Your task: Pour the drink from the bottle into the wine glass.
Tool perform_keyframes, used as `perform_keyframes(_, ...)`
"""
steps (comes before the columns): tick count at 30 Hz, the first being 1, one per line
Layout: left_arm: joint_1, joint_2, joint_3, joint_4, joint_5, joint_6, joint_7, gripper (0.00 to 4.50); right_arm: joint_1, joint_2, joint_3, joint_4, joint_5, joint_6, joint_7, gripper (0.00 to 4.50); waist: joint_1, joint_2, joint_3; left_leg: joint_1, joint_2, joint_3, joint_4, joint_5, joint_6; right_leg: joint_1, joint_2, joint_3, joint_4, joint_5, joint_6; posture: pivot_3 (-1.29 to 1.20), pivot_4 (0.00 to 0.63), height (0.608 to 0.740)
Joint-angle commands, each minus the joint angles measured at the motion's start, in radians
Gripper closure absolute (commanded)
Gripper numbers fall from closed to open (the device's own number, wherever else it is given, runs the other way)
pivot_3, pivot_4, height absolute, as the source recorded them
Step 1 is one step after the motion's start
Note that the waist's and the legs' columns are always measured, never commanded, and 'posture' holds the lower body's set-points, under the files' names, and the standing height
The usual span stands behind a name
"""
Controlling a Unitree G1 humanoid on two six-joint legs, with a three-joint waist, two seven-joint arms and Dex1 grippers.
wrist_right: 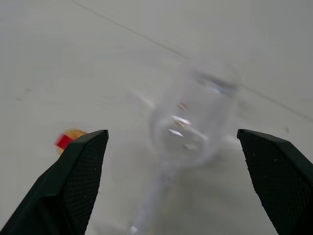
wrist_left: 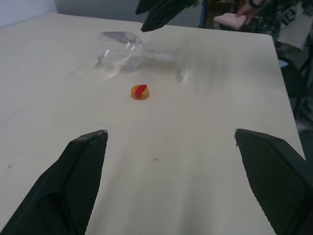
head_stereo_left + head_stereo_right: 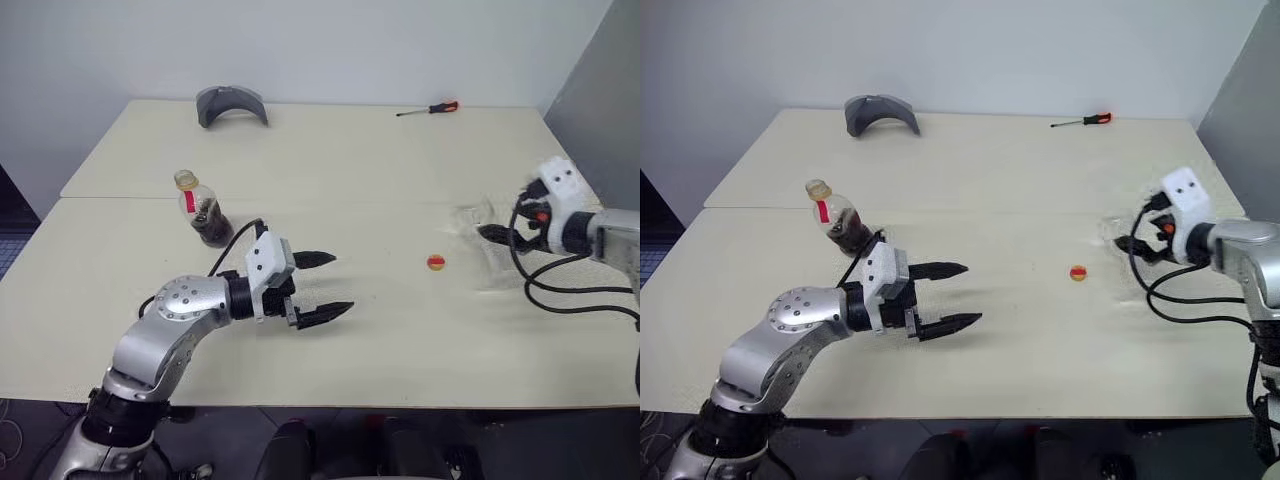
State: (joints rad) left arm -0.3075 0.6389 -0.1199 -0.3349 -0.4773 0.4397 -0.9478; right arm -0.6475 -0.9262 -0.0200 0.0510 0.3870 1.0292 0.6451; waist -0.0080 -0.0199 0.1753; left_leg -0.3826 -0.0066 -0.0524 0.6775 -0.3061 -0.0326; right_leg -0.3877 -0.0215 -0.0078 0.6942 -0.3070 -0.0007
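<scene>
Left gripper (image 3: 325, 285) nearest, jaws released, empty, just in front of bottle (image 3: 204, 212). Bottle upright on worktop (image 3: 380, 160), drink (image 3: 212, 226) low inside. Yellow cap (image 3: 436, 262) right of bottle. Wine glass (image 2: 122, 49) beyond cap, lying on side. Right gripper (image 3: 1130, 245) at glass, jaws released.

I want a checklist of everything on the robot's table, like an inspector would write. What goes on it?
Surface: pale table, two tops butted together, seam across the whole width.
Job's things: bottle upright, uncapped, some dark drink inside; wine glass lying on its side; no drink in it.
Clutter: yellow-red cap loose on the table; red-handled screwdriver and grey curved piece at the far edge.
Grippers: left gripper open, holding nothing; right gripper open, close to the glass.
Cables: black cables looping from the right wrist.
Surroundings: plain wall.
</scene>
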Motion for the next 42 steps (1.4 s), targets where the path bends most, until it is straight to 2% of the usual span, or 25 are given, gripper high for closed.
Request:
perform_keyframes(1, -0.050, -0.006, -0.007, 0.066, 0.034, -0.083, -0.056, 0.02, -0.061, -0.018, -0.025, 0.040, -0.018, 0.080, -0.021, 0.00, -0.002, 0.001, 0.000, 0.000, 0.000, 0.000, 0.000, 0.000, 0.000, 0.000, 0.000, 0.000, 0.000, 0.000, 0.000, 0.00, 0.150, 0.740)
perform_keyframes(9, -0.089, -0.018, -0.008, 0.202, 0.085, -0.189, -0.122, 0.02, -0.124, 0.025, -0.054, 0.065, 0.015, 0.284, -0.034, 0.00, -0.001, 0.001, 0.001, -0.001, 0.000, -0.001, 0.000, 0.000, 0.000, 0.000, 0.000, 0.000, 0.000, 0.000, 0.000, 0.00, 0.150, 0.740)
perform_keyframes(20, -0.089, -0.036, 0.006, 0.236, 0.124, -0.217, -0.105, 0.02, -0.180, 0.071, -0.032, 0.118, 0.004, 0.369, -0.044, 0.00, 0.002, 0.001, 0.001, -0.001, 0.000, -0.001, 0.000, 0.000, 0.000, -0.001, 0.000, -0.001, 0.001, 0.000, 0.000, 0.00, 0.150, 0.740)
perform_keyframes(30, -0.077, -0.041, -0.001, 0.210, 0.135, -0.204, -0.097, 0.02, -0.189, 0.097, 0.091, 0.167, -0.022, 0.319, 0.003, 0.00, 0.001, 0.001, 0.001, -0.001, 0.000, -0.001, 0.001, 0.000, 0.000, -0.001, 0.000, -0.001, 0.001, 0.000, 0.000, 0.00, 0.150, 0.740)
perform_keyframes(42, -0.029, -0.040, 0.006, 0.152, 0.134, -0.177, -0.070, 0.02, -0.295, 0.127, 0.256, 0.386, -0.123, 0.198, 0.100, 0.00, -0.001, 0.002, 0.001, -0.001, 0.000, -0.001, 0.001, 0.000, 0.000, -0.001, 0.000, -0.001, 0.001, 0.000, 0.000, 0.00, 0.150, 0.740)
